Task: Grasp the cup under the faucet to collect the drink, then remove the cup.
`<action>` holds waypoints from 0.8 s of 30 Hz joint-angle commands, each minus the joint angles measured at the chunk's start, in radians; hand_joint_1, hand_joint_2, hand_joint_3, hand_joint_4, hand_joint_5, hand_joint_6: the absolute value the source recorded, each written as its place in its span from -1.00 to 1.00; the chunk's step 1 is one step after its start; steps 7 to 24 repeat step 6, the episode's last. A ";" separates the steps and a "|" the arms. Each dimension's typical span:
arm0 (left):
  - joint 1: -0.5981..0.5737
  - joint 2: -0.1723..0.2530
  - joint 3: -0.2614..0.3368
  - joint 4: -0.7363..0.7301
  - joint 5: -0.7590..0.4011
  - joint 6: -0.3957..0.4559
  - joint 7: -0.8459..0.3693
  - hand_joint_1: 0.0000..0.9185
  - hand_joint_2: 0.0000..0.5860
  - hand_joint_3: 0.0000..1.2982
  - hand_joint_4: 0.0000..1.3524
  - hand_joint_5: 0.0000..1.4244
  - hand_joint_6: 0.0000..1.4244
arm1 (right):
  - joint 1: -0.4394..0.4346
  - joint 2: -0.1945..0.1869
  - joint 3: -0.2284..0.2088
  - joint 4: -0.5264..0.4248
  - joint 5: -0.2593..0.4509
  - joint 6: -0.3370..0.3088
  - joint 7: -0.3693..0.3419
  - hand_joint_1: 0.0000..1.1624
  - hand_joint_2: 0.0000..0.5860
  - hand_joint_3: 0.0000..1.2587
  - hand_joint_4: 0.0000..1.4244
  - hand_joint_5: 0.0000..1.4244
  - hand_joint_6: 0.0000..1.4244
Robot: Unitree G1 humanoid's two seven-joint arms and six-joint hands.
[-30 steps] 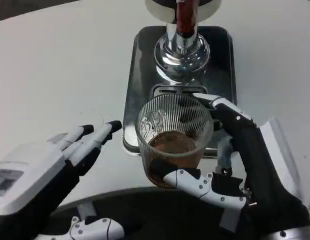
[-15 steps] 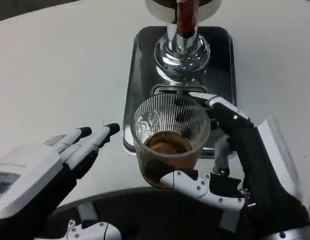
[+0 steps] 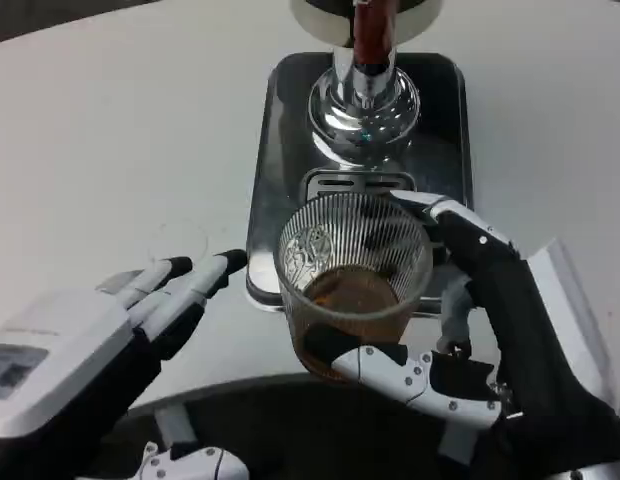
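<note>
Your left hand (image 3: 100,335) is held well above the white table (image 3: 110,150), white back up, fingers straight and slightly apart, grasping nothing; its dark fingertips point up and to the right, toward the near left corner of the steel drip tray (image 3: 280,130) and stop short of it. Just right of those fingertips you have the ribbed glass cup (image 3: 353,275), upright, with brown drink in its lower part. Your right hand (image 3: 480,330) grasps the cup: one finger runs across the near side of the glass low down, another wraps the far right side near the rim, and the black palm sits against the cup's right wall. The cup overlaps the near edge of the drip tray; it is held up in the air, not resting there. Beyond the cup, farther from your right hand, stands the chrome base of the drink dispenser (image 3: 363,105) on the tray, with a dark red faucet column (image 3: 370,30) rising from it. A slotted grate (image 3: 335,182) shows between dispenser base and cup rim.
</note>
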 commanded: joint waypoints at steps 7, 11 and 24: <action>0.001 0.002 -0.019 -0.002 0.004 0.011 -0.017 -1.00 -0.66 -1.00 -1.00 -1.00 -0.96 | 0.013 0.002 -0.004 -0.049 0.014 -0.054 -0.001 0.41 -0.24 0.34 0.38 0.70 0.91; 0.001 0.002 -0.019 -0.002 0.004 0.011 -0.017 -1.00 -0.66 -1.00 -1.00 -1.00 -0.96 | 0.013 0.002 -0.004 -0.049 0.014 -0.054 -0.001 0.41 -0.24 0.34 0.38 0.70 0.91; 0.001 0.002 -0.019 -0.002 0.004 0.011 -0.017 -1.00 -0.66 -1.00 -1.00 -1.00 -0.96 | 0.013 0.002 -0.004 -0.049 0.014 -0.054 -0.001 0.41 -0.24 0.34 0.38 0.70 0.91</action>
